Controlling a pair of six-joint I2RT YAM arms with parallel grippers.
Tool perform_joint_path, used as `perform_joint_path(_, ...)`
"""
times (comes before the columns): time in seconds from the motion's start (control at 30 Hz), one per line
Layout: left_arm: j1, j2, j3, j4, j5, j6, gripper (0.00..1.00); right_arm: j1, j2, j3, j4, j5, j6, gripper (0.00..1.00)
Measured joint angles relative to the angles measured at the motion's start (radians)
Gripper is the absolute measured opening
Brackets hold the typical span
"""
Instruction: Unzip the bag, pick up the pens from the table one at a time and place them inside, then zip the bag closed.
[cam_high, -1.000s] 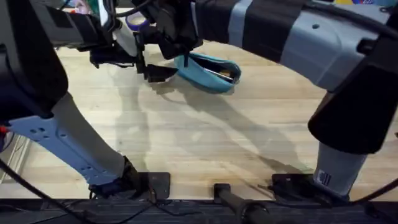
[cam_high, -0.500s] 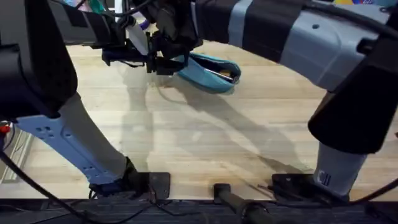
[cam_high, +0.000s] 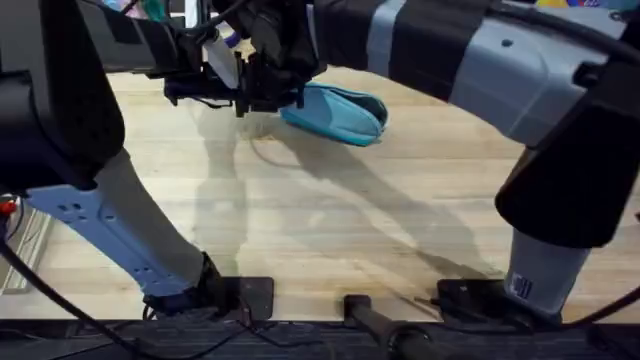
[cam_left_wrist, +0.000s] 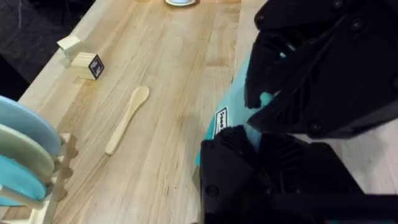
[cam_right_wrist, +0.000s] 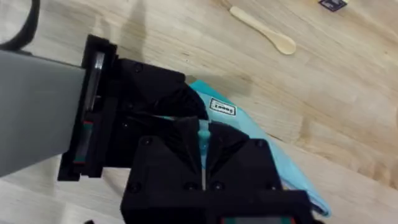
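The teal bag (cam_high: 340, 112) lies at the table's (cam_high: 330, 220) far middle, its top edge only partly drawn together. Both grippers meet at its left end. My right gripper (cam_high: 282, 92) reaches across from the right and is shut on the teal zipper pull (cam_right_wrist: 203, 140), which shows between its fingers (cam_right_wrist: 203, 158). My left gripper (cam_high: 240, 98) comes from the left and is shut on the bag's end by the white label (cam_right_wrist: 222, 107). In the left wrist view the bag (cam_left_wrist: 233, 99) runs up between my gripper (cam_left_wrist: 258, 155) and the right one. The pens are hidden.
A wooden spoon (cam_left_wrist: 127, 118) lies on the table left of the bag, also visible in the right wrist view (cam_right_wrist: 264, 28). Two small wooden blocks (cam_left_wrist: 84, 62) sit beyond it. A rack of pale blue plates (cam_left_wrist: 25, 155) stands at the left edge.
The left gripper moved right to the bag's left end. The bag's mouth, gaping earlier with something showing inside, is now narrower but still open toward its right end.
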Motion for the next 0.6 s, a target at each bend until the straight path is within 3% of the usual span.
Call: perform_joint_path(0.6, -0.027, 0.0, -0.001, -0.001, 0.037, 0.0, 0.043, -0.034, -0.042, -0.005, -0.124, -0.073, -0.099, 0.031)
